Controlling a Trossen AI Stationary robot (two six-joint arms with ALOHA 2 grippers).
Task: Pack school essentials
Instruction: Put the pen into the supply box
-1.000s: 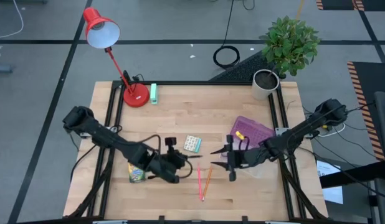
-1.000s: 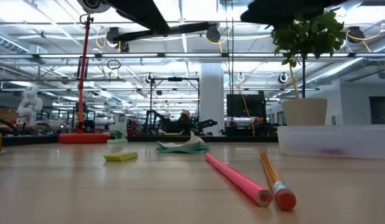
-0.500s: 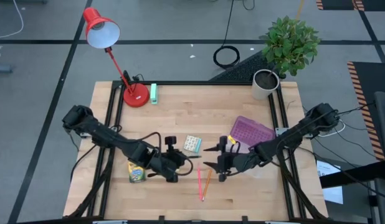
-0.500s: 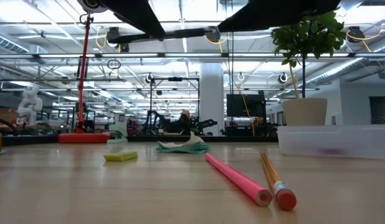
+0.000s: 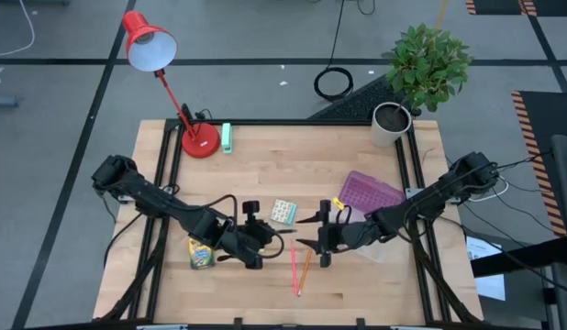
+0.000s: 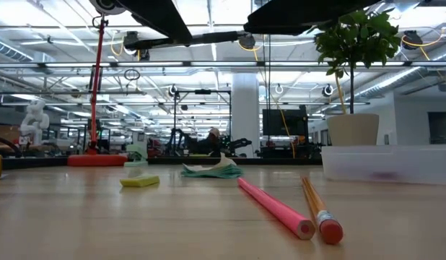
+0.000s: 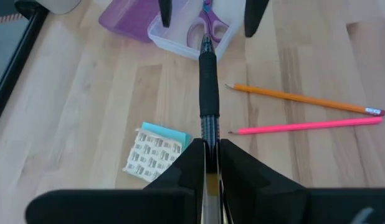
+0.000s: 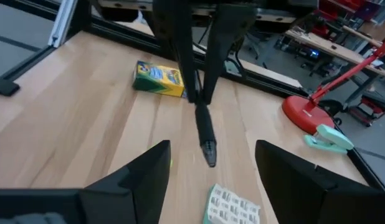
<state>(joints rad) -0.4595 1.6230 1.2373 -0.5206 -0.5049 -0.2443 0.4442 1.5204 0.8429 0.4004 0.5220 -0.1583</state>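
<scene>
Pen held out between my two arms.
My left gripper [image 7: 211,149] clamps the slim black pen [image 7: 207,81]; my right gripper [image 8: 208,180], fingers wide, faces its tip, seemingly not touching, above the table.

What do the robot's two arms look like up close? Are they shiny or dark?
Both arms are dark, nearly black, built from slim jointed segments with thin black cables looping beside them. The left gripper and the right gripper each end in two flat, matte black jaws with tapered tips. The right one shows a bright yellow tag.
</scene>
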